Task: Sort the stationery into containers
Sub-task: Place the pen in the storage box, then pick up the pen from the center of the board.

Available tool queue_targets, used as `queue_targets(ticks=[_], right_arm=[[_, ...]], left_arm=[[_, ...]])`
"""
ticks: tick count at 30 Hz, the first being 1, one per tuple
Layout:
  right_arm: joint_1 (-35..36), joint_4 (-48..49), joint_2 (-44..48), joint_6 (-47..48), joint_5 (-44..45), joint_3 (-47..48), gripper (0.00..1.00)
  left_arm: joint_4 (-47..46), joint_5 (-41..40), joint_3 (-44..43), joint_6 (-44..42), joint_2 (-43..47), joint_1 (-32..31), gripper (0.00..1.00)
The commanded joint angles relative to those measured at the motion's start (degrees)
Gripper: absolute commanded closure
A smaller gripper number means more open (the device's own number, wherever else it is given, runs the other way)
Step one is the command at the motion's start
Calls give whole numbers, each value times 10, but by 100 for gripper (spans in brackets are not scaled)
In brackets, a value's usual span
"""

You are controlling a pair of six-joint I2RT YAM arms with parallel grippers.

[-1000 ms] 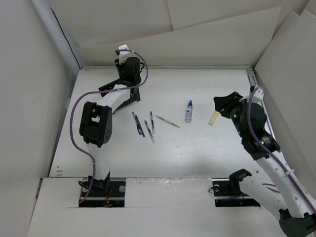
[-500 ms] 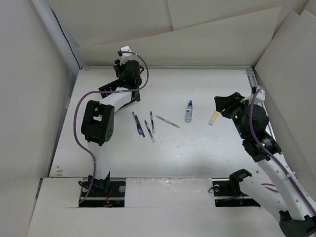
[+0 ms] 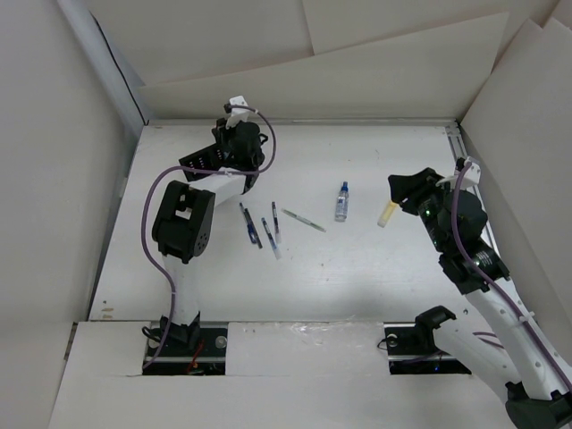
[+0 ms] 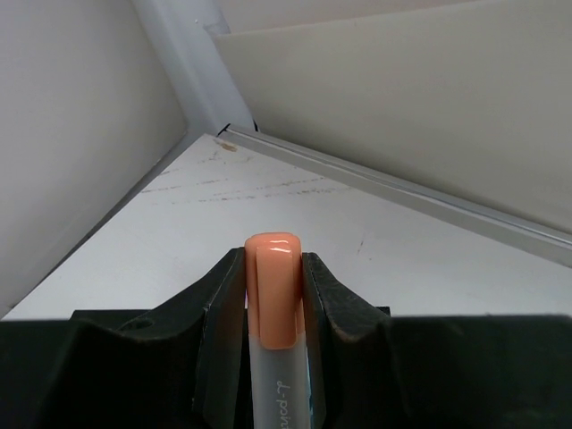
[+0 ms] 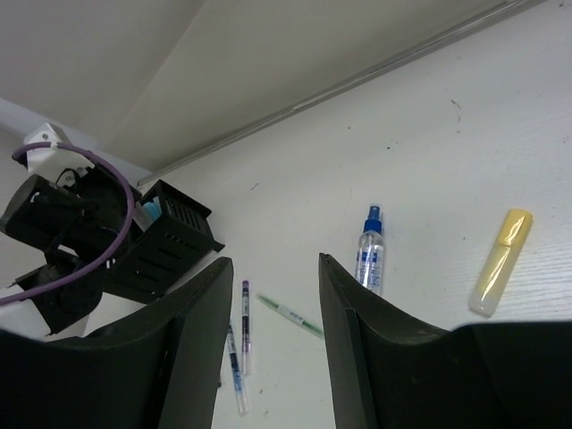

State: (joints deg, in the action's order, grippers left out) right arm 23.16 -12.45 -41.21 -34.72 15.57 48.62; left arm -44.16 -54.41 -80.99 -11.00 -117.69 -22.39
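White board walls close in a white table (image 3: 375,268) where two robot arms face scattered stationery. On its wrist camera, the left gripper (image 4: 273,268) is clamped narrow on the orange-capped marker (image 4: 273,313). The glossy cap stands up between the two black fingers (image 4: 228,295), and the pale barrel hangs down below them. The left arm reaches to the black organiser box (image 5: 170,237) in the far left corner of the table. Whether the marker hangs over a compartment cannot be told.

The right gripper (image 5: 273,262) is partly open and holds nothing, hovering above the table well to the right of the box. Three dark pens (image 3: 249,224) (image 3: 270,237) (image 3: 275,219) lie loose and close together, just to the right of the box and nearer the arm bases. A white pen (image 3: 303,220) lies slanted a little further from the box. The blue-capped clear tube (image 3: 342,201) rests on its side further right again. The yellowish stick (image 3: 387,214) is the item farthest from the box, lying near the fingers of the open right gripper.
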Motion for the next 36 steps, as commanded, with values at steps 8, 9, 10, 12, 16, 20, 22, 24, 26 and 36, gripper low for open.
queue_targets(ticks=[8,9,10,12,16,20,22,24,26,36], right_arm=[[-3,30,8,7,-11,0,51],[-3,30,8,7,-11,0,51],[-3,30,8,7,-11,0,51],[-3,30,8,7,-11,0,51],[-3,30,3,7,-11,0,51],[-3,15,-8,7,2,10,49],[-3,7,-14,1,10,18,47],[-3,-9,-28,1,26,26,47],[-3,-29,-28,-11,45,42,57],[-3,-104,-1,-6,114,157,96]], left_arm=[[-23,-21,29,17,48,-11,76],[-23,-21,29,17,48,-11,73],[-23,-21,29,17,57,-11,71],[-23,-27,29,17,72,-24,63],[-23,-27,34,12,98,-37,58],[-23,-27,34,6,124,-61,57],[-16,-18,34,6,141,-84,59],[24,-1,28,28,147,-105,64],[59,24,10,55,153,-149,68],[314,299,-118,270,29,-336,90]])
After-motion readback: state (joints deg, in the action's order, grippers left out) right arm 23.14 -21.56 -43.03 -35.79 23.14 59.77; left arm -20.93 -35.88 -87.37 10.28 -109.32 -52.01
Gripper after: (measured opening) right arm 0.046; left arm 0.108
